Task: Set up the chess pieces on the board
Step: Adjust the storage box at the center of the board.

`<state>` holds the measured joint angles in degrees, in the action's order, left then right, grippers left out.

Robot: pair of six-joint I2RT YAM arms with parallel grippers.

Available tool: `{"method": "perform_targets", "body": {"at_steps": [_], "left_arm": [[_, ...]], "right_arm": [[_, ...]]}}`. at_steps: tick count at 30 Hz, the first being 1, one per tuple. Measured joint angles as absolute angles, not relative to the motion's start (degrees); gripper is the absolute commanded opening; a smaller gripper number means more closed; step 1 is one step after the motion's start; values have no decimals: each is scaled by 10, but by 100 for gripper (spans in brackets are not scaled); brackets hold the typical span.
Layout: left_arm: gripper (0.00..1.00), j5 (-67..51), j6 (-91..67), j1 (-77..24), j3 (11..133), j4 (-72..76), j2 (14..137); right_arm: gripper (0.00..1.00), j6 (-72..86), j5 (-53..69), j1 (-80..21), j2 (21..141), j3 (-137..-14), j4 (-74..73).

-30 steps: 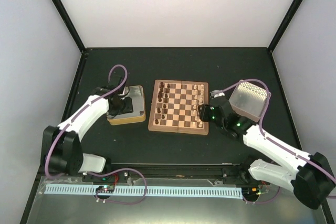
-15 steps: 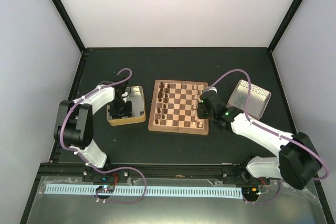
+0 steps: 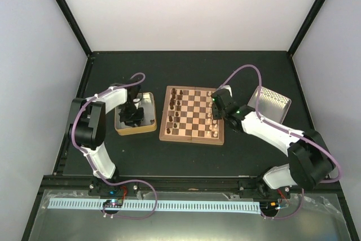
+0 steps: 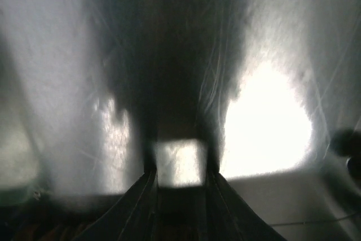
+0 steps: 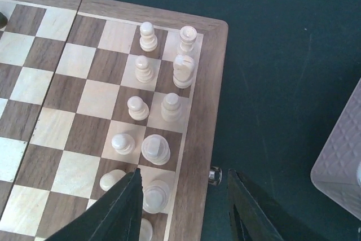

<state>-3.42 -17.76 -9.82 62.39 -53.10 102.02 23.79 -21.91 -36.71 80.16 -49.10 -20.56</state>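
Observation:
The board (image 3: 192, 118) lies mid-table, with dark chess pieces (image 3: 176, 108) along its left side and cream chess pieces (image 3: 215, 123) along its right. My right gripper (image 3: 216, 111) hovers open over the board's right edge (image 5: 194, 105). Its left finger hangs above the cream pieces (image 5: 155, 149) and its right finger over the black table, with nothing between them. My left gripper (image 3: 133, 118) reaches down into the yellowish tin (image 3: 139, 130). In the left wrist view the fingertips (image 4: 150, 169) sit a narrow gap apart just above the shiny tin floor (image 4: 271, 128). Blur hides whether a piece is between them.
A silvery perforated tray (image 3: 272, 104) sits right of the board, and its corner (image 5: 344, 156) shows in the right wrist view. A small metal latch (image 5: 214, 175) sticks out of the board's right side. Black frame posts rise at the table's back corners.
The right gripper slid from the board's near right corner toward the far end of its right edge. The left arm folded in over the tin and its jaws narrowed.

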Motion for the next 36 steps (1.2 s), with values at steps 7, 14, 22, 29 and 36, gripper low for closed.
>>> {"method": "perform_targets", "body": {"at_steps": [7,14,22,29,36], "left_arm": [[32,-18,-175,-80,670,-506,1052],[54,10,-122,-71,720,-461,1039],[62,55,-13,-72,804,-423,1046],[68,64,78,-80,834,-424,1087],[68,34,130,-81,844,-439,1106]], "right_arm": [[43,223,-224,-359,829,-527,-205],[43,210,-224,-333,846,-552,-197],[43,191,-224,-304,859,-566,-190],[43,176,-224,-292,888,-598,-184],[43,166,-229,-289,901,-618,-184]]}}
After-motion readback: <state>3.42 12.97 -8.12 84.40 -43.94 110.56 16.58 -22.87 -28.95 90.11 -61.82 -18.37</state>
